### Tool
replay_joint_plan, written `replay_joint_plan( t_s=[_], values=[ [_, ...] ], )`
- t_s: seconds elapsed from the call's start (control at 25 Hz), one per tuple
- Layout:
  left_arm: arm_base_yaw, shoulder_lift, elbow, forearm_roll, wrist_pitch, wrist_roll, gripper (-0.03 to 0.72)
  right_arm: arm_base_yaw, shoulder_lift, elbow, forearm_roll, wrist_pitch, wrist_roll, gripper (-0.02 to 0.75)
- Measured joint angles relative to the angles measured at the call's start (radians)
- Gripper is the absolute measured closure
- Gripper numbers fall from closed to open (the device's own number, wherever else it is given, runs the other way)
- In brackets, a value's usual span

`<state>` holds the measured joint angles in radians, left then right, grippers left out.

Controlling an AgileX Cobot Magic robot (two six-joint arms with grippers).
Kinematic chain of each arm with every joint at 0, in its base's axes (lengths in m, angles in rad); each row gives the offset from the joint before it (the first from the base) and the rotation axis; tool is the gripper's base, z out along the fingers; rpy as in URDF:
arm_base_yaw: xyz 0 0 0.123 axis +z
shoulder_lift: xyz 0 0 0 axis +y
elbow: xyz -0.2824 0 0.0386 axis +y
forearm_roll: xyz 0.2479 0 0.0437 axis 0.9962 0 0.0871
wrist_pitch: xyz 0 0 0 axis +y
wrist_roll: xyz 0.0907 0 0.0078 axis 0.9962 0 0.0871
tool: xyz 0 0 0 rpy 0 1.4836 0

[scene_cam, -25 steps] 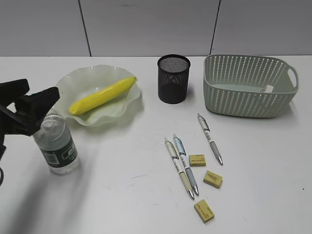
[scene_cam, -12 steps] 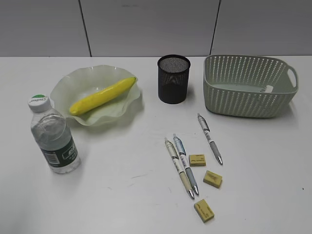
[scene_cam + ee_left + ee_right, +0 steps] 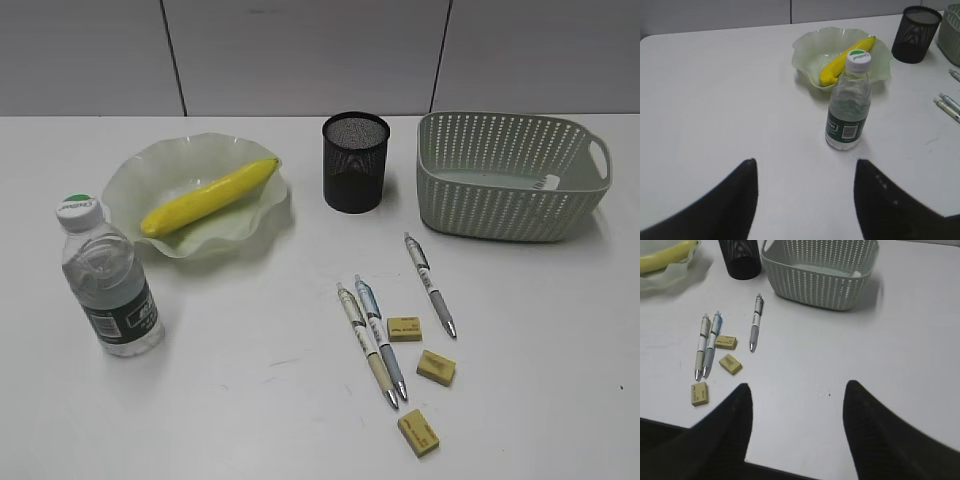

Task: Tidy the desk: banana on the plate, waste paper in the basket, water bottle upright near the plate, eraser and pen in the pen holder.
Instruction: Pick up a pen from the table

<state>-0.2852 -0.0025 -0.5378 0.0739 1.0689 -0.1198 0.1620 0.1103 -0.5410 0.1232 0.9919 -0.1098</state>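
The banana [image 3: 208, 195] lies on the plate [image 3: 140, 175]. The water bottle [image 3: 108, 285] stands upright on the desk [image 3: 250, 380] left of and in front of the plate; it also shows in the left wrist view [image 3: 847, 107]. Three pens [image 3: 372, 340] and three yellow erasers [image 3: 436, 367] lie on the desk in front of the black pen holder [image 3: 355, 162]. The basket [image 3: 510, 175] stands at the back right with a bit of white paper [image 3: 547, 183] inside. My left gripper [image 3: 805, 167] is open and empty, well short of the bottle. My right gripper [image 3: 796, 390] is open and empty over bare desk. Neither gripper shows in the exterior view.
The desk's front edge shows just under my right gripper in the right wrist view [image 3: 790, 472]. A grey panelled wall [image 3: 320, 50] runs behind the desk.
My left gripper, which was at the bottle's top a second ago, has let go and drawn back out of the exterior view. The bottle stays upright.
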Motion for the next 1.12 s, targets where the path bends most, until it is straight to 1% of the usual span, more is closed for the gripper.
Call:
replay_joint_plan(
  t_s=[0.12,0.24,0.32,0.4,0.44,0.52,0.6,0.68,0.76,0.92,1.0,1.12],
  values=[
    [0.0,-0.002,0.0,0.0,-0.007,0.001,0.249,0.003,0.204,-0.015,0.054,-0.08,-0.094,0.307],
    [0.001,-0.002,0.0,-0.004,-0.008,0.003,0.267,0.016,0.476,-0.032,0.113,-0.206,-0.126,0.322],
    [0.001,-0.002,0.0,-0.005,-0.008,0.004,0.273,0.026,0.701,-0.069,0.158,-0.248,-0.133,0.325],
    [0.002,-0.002,0.0,-0.005,-0.008,0.004,0.275,0.073,0.915,-0.13,0.171,-0.282,-0.135,0.329],
    [0.008,-0.002,0.0,-0.005,-0.008,0.005,0.274,0.105,1.016,-0.168,0.163,-0.3,-0.125,0.333],
    [0.028,-0.003,0.0,-0.006,-0.009,0.007,0.279,0.194,1.195,-0.247,0.102,-0.348,-0.043,0.341],
    [0.06,-0.003,0.0,-0.006,-0.011,0.007,0.281,0.264,1.383,-0.342,-0.017,-0.37,0.089,0.345],
    [0.086,-0.003,0.0,-0.006,-0.011,0.008,0.283,0.303,1.54,-0.454,-0.095,-0.369,0.193,0.345],
    [0.098,-0.003,0.0,-0.006,-0.011,0.008,0.284,0.313,1.688,-0.559,-0.123,-0.36,0.229,0.345],
    [0.099,-0.003,0.0,-0.006,-0.011,0.008,0.284,0.315,1.895,-0.746,-0.135,-0.32,0.252,0.346],
    [0.099,-0.003,0.0,-0.006,-0.011,0.008,0.284,0.315,1.963,-0.814,-0.135,-0.308,0.256,0.346],
    [0.099,-0.003,0.0,-0.006,-0.011,0.008,0.285,0.315,2.035,-0.871,-0.134,-0.296,0.27,0.346]
  ],
)
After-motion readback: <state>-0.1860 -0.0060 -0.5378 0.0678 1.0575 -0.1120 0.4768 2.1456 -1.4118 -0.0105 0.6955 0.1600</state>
